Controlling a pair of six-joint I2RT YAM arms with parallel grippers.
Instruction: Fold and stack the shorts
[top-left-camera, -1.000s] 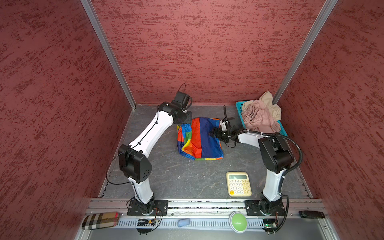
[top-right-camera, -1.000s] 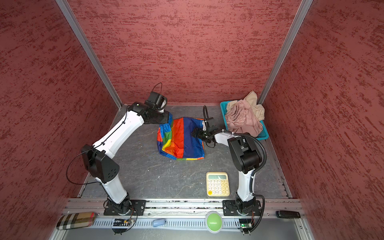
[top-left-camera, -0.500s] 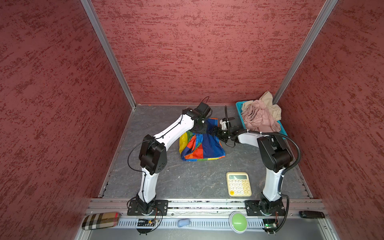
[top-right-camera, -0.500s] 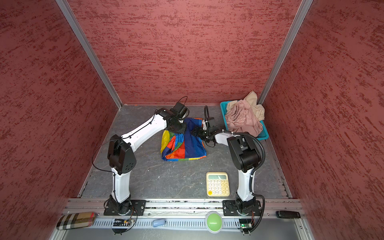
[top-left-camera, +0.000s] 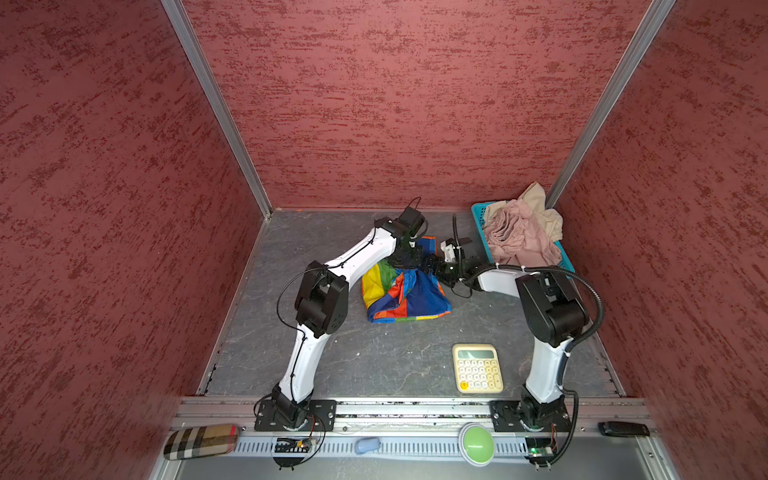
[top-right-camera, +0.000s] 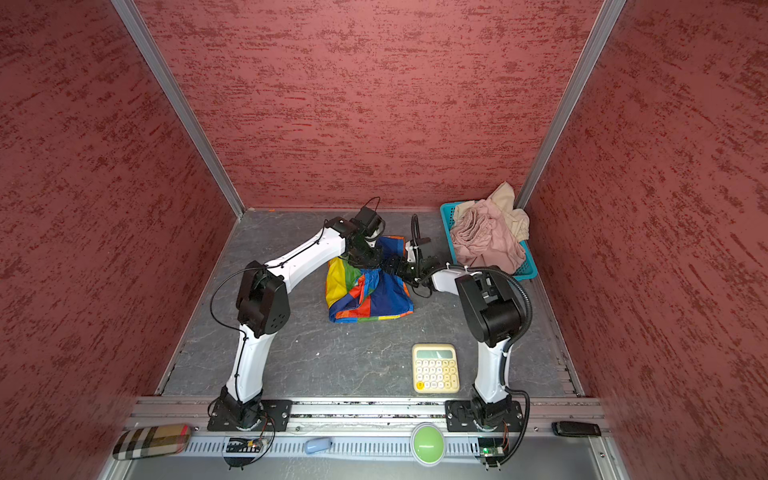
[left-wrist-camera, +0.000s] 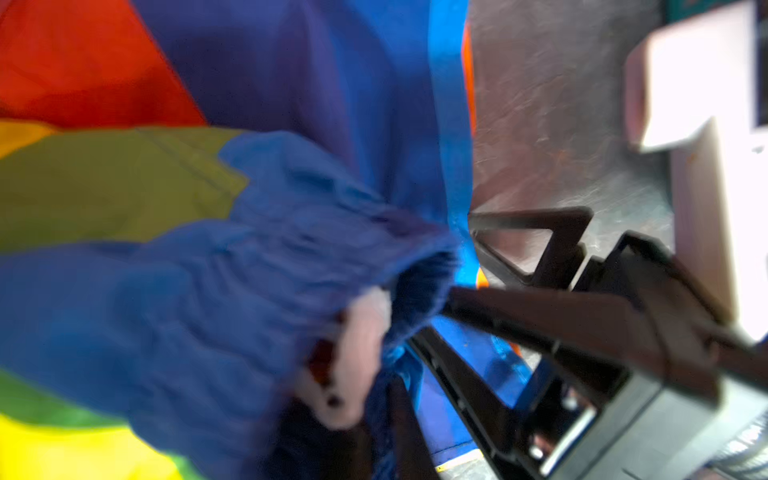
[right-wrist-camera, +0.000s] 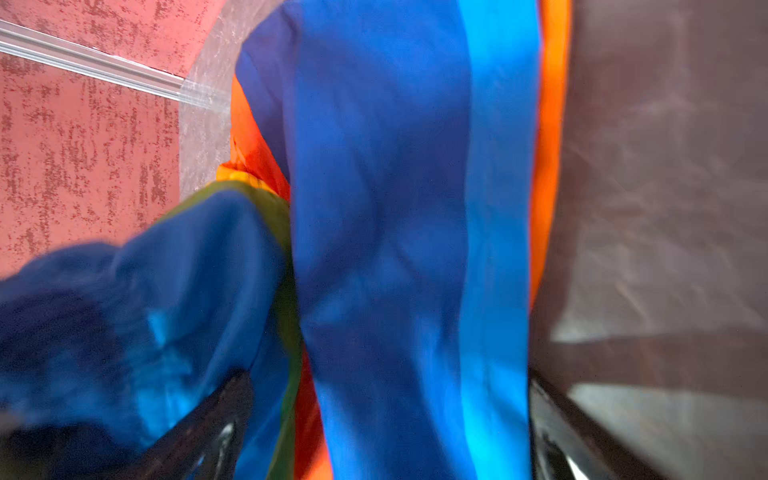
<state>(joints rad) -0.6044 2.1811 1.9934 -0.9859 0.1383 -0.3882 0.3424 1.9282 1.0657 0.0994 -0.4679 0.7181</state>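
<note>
The right fingers (right-wrist-camera: 220, 415) stand wide apart and hold nothing, straddling a flat blue panel of the rainbow shorts (top-left-camera: 407, 299) that runs between them. The left fingers (top-left-camera: 405, 261) meet them almost tip to tip over the garment's right side, sunk in the gathered blue waistband. The wrist view there is too blurred to tell whether they are clamping the cloth or are parted.

The waistband sits bunched and lifted over the panel below it, so the first fold looks to be in hand, the waist end being doubled across the legs. Around the fingers the shorts lie mid-worktop (top-left-camera: 374, 361), half folded and rumpled, with the yellow and green panels showing on the left arm's side.

The pink shorts (top-left-camera: 519, 241) and the beige shorts (top-left-camera: 540, 199) are heaped, unfolded, in the teal basket (top-left-camera: 479, 212) in the far corner on the right arm's side. A calculator (top-left-camera: 477, 368) lies well clear at the front.

The next move probably calls for laying the waistband down flat, edges squared, and freeing the cloth without dragging it. Loose, slippery fabric may spring back or snag on a fingertip.
</note>
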